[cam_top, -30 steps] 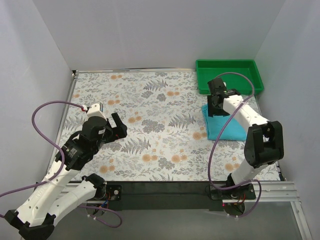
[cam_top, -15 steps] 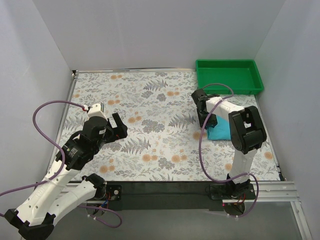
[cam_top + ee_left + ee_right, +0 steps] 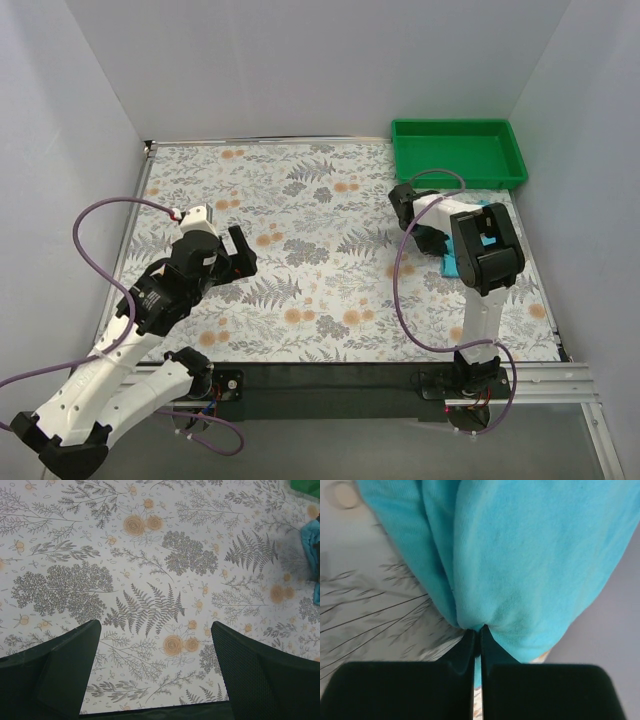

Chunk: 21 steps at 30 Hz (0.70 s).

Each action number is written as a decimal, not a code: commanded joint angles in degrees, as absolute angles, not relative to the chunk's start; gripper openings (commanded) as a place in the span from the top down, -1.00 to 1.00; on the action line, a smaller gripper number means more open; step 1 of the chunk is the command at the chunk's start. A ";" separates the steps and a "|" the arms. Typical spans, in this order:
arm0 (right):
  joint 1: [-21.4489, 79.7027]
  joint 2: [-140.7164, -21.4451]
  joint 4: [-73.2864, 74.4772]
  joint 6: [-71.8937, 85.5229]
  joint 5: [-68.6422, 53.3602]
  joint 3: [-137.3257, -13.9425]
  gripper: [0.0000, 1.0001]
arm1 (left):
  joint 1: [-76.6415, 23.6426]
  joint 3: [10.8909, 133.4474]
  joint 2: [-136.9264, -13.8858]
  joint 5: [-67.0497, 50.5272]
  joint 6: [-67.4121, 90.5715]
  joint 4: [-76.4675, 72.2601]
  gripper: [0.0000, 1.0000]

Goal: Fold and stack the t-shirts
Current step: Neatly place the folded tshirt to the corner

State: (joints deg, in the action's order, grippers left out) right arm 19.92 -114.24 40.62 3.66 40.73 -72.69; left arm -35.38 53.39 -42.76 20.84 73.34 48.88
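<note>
Right wrist view: right claw [image 3: 476, 632] clamped on turquoise t-shirt [image 3: 520, 555], arm [image 3: 482, 255] folded upright; left claw [image 3: 154, 626] wide, empty.

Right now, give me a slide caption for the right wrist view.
Right gripper shut on a bunched fold of the turquoise-blue shirt, floral tablecloth at left.
</note>
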 commanded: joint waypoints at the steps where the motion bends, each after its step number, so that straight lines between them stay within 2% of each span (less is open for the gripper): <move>1: 17.23 -117.33 37.62 -3.13 43.15 -73.65 0.97 | -35.51 54.58 -43.15 22.06 73.65 49.04 -0.70; 16: 16.08 -124.72 34.28 -8.88 39.90 -84.64 0.96 | -35.51 54.84 -44.47 20.48 76.81 49.74 -0.69; 18: 16.26 -123.32 34.37 -7.83 38.94 -83.59 0.87 | -35.51 54.84 -43.95 20.39 77.69 50.27 -0.69; 19: 16.35 -122.53 34.37 -7.30 39.02 -82.80 0.72 | -35.51 55.02 -43.77 20.48 77.96 50.45 -0.69; 21: 16.70 -120.33 34.72 -6.51 38.76 -80.25 0.54 | -35.51 55.11 -42.81 20.65 78.48 50.80 -0.69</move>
